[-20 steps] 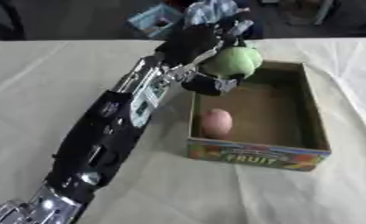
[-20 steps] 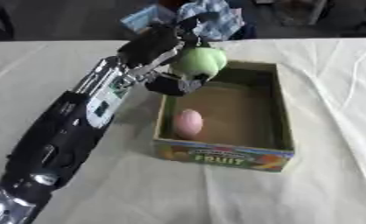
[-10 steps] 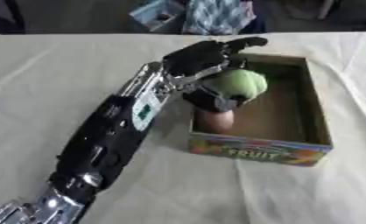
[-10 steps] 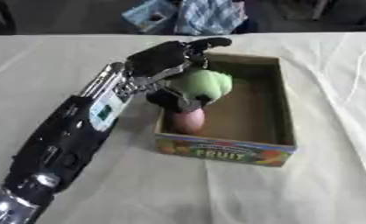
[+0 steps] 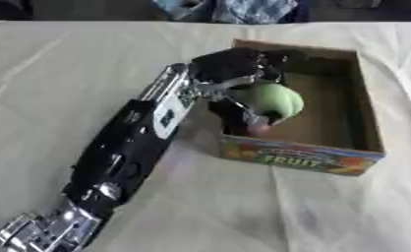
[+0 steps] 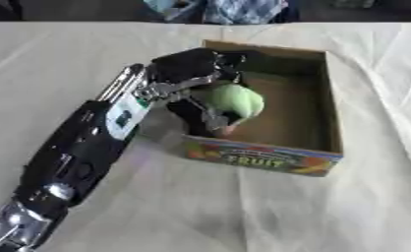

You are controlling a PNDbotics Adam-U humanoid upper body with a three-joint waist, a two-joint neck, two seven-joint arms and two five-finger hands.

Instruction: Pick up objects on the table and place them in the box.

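Holding green fruit (image 5: 274, 101) inside box (image 5: 364, 123), left hand (image 5: 235, 69) fingers curling around it. Risking dropping it onto pink fruit (image 5: 259, 130) below, bruising both.

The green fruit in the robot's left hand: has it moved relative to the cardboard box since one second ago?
Yes. The green fruit, held by the left hand, has moved from the cardboard box's far left corner toward its near wall.

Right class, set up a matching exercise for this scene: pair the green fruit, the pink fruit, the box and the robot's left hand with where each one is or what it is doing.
Things:
1. green fruit
2. pink fruit
3. box
4. left hand

States:
A. stands on the table
B. curled round a fruit
C. held over the box
D. lies inside the box, mostly hidden

Pairs: 1-C, 2-D, 3-A, 4-B
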